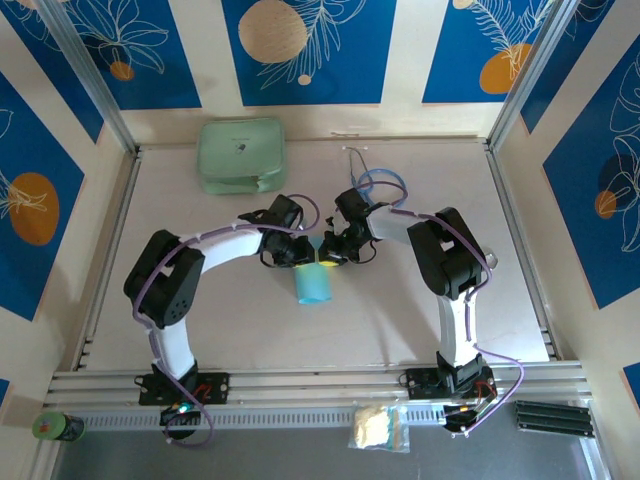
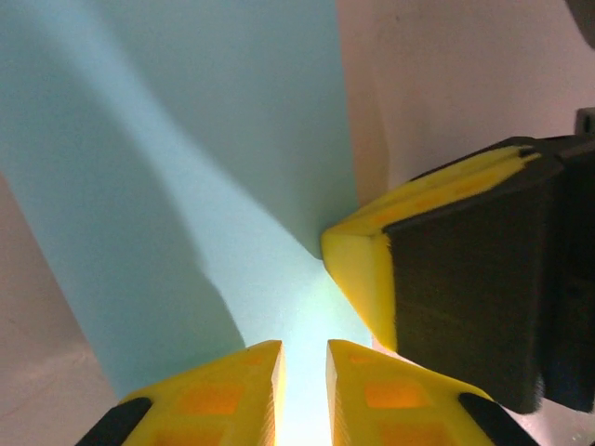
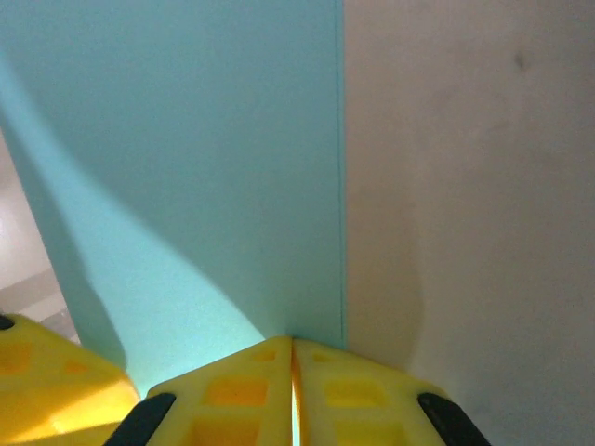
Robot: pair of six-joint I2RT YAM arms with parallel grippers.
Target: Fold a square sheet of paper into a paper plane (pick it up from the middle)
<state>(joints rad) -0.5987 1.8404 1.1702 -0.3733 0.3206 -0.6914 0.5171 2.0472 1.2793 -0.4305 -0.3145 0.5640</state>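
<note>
The square sheet of paper (image 1: 313,285) is light blue and shows as a narrow strip below the two grippers at the middle of the table. My right gripper (image 1: 331,250) is shut on its right edge; in the right wrist view the yellow fingertips (image 3: 265,376) press together on the paper (image 3: 186,167). My left gripper (image 1: 305,251) comes in from the left. Its yellow fingertips (image 2: 232,381) stand a narrow gap apart, with the paper (image 2: 186,139) running into that gap. The right gripper's finger (image 2: 367,265) sits just beyond them.
A mint-green case (image 1: 240,155) lies at the back left. A blue-tubed stethoscope (image 1: 378,183) lies behind the right gripper. A small clear bag (image 1: 378,428) and a green can (image 1: 55,428) sit off the table's front rail.
</note>
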